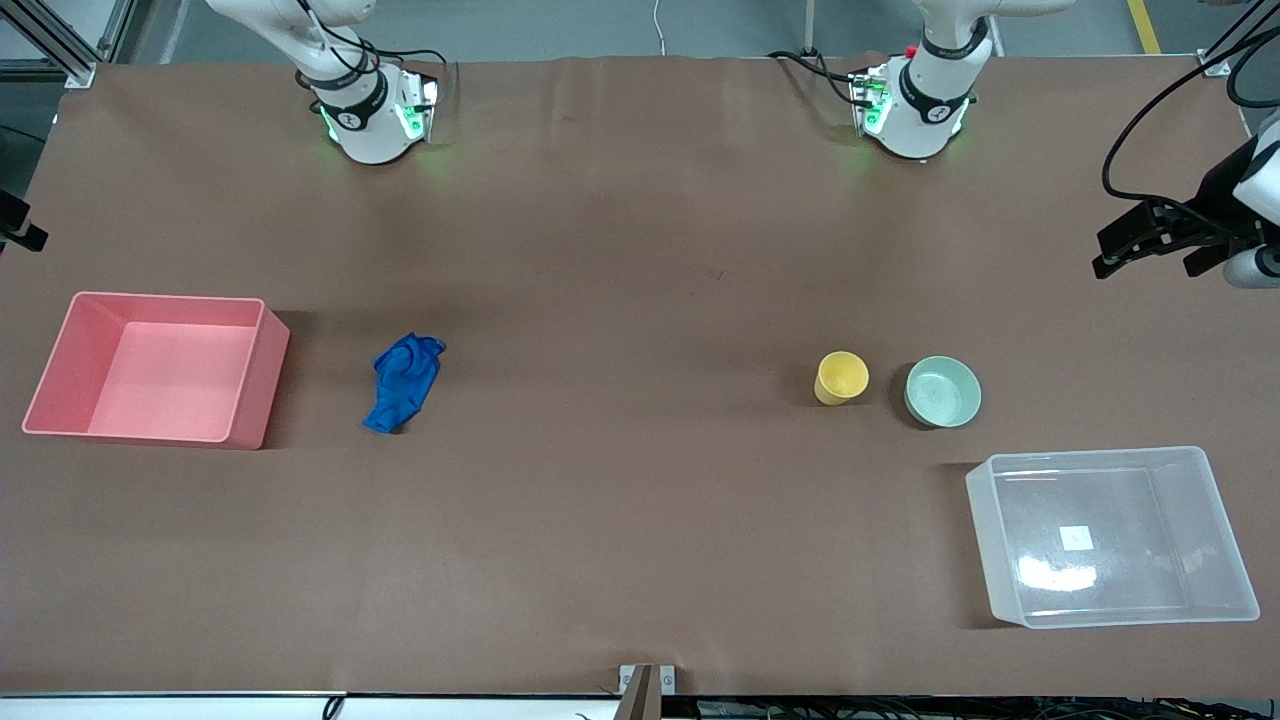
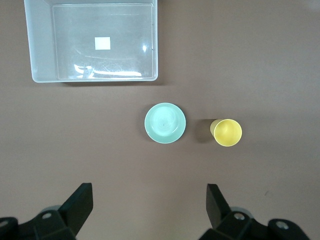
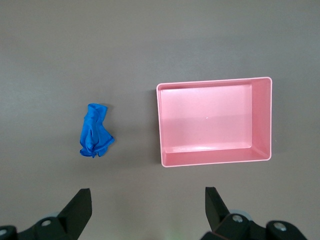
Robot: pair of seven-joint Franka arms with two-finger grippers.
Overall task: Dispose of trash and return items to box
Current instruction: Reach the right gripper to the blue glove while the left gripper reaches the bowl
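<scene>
bin [image 1: 255,385]: pink, at right arm's end.
wad [image 1: 405,382]: blue, beside bin; likely soft, light; pinch the bunched middle.
cup [image 1: 841,377]: yellow, upright; probably light, slick; grip rim wall.
bowl [image 1: 942,392]: mint, just beside cup; take by rim.
box [image 1: 1110,536]: clear, nearer camera than bowl.
left gripper [image 2: 149,210]: spread wide, high over cup and bowl.
right gripper [image 3: 148,210]: spread wide, high over bin and wad.

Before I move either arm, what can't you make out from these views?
1. Right gripper: the front view's edge cuts off nearly all of it; its wrist view shows only the open fingertips.
2. Left gripper: partly cut off at the front view's edge.
3. Sticker in the clear box: too small to read in either view.
4. Blue wad: crumpled on itself, folds and underside hidden.
</scene>
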